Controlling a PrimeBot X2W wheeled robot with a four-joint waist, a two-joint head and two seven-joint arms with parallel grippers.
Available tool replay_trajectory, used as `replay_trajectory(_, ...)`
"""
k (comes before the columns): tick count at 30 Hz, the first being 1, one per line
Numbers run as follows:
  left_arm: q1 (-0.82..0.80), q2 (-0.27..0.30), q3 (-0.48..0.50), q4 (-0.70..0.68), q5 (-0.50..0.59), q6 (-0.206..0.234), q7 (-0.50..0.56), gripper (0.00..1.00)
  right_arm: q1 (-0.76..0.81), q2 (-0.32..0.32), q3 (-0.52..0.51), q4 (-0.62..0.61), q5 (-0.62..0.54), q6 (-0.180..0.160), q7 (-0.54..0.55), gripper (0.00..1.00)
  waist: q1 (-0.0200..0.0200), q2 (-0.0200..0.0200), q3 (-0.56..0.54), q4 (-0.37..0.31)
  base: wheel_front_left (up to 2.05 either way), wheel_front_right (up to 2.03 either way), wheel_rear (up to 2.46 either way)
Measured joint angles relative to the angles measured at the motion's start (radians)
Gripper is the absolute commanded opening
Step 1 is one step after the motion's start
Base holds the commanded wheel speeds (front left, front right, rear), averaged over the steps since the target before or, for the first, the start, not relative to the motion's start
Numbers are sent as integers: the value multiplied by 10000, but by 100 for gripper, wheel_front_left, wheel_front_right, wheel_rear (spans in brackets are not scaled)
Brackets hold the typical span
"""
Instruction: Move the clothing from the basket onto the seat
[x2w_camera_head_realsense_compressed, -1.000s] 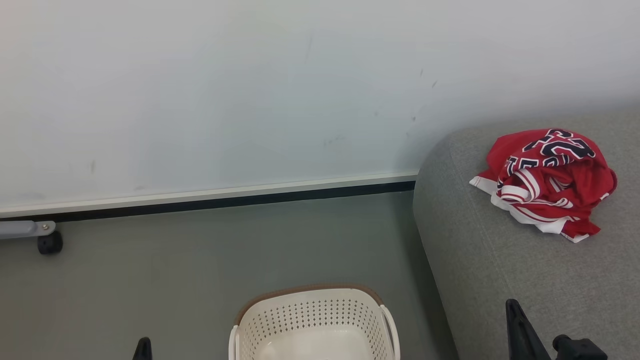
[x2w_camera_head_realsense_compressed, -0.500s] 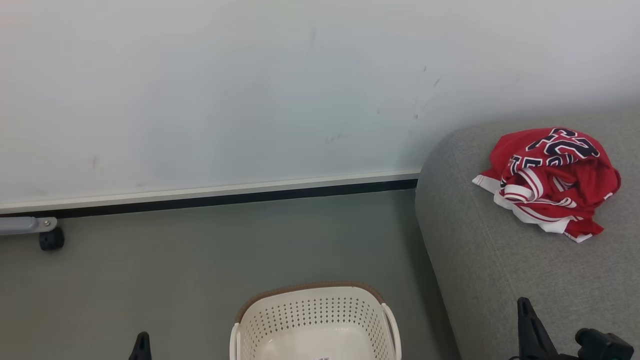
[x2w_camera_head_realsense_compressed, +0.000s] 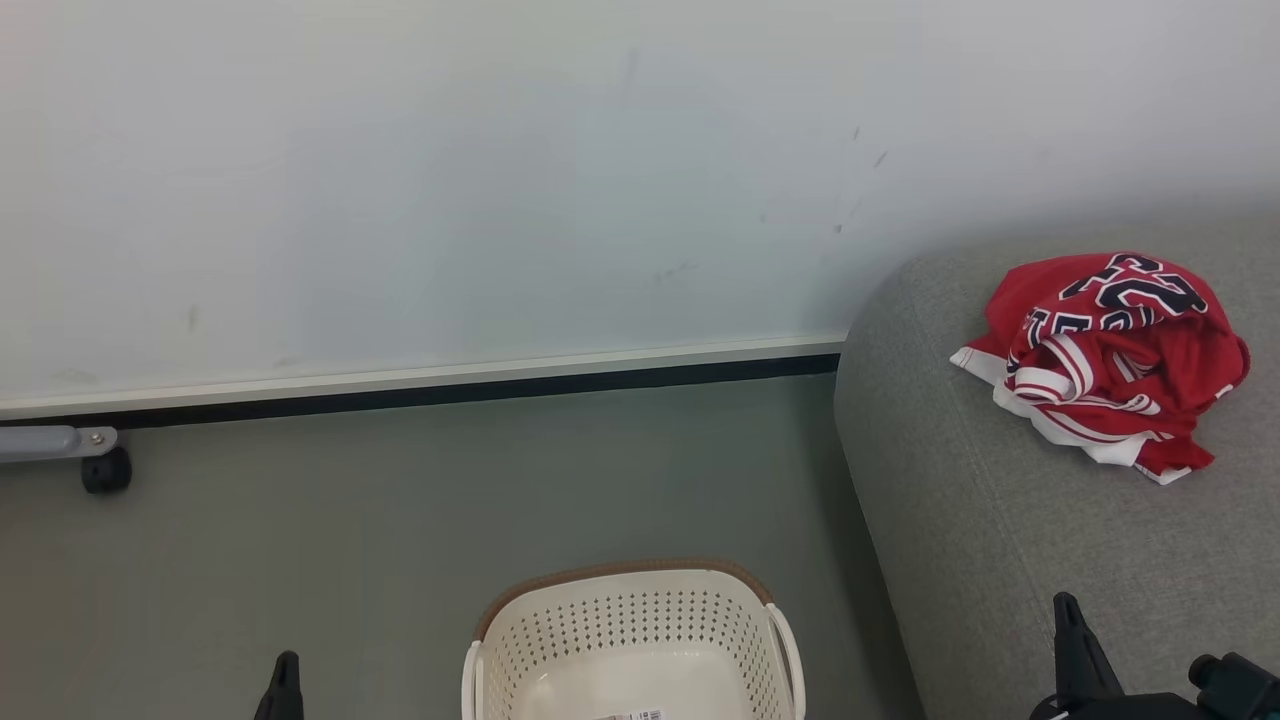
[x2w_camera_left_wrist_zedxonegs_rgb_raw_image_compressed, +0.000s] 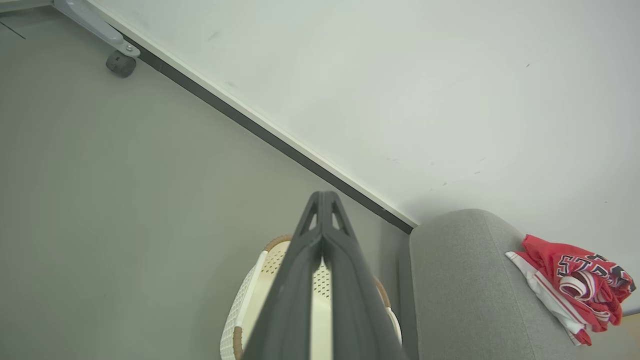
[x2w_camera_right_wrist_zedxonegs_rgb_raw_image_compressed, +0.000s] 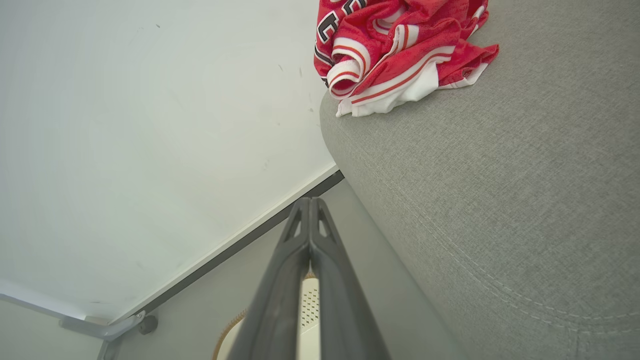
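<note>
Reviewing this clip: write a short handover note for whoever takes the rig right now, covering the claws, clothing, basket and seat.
Claws: left claw shut and holding nothing, left of the cream-white perforated plastic basket with a brown rim; right claw shut and holding nothing, over the near part of the grey woven-fabric sofa seat.
Things: red sports clothing with navy-and-white numbers lies crumpled on the seat, near its corner by the wall.
Done: the part of the basket in view holds just a barcode sticker.
Left: probably nothing; check the basket's hidden near part.
</note>
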Motion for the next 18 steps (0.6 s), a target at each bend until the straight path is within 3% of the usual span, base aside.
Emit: replay_trajectory(18,-516,-268,468,244,-2034,-518,633,0,-324,142,-610,192,2598,437,625,0,0,0,91,73,0,0,0)
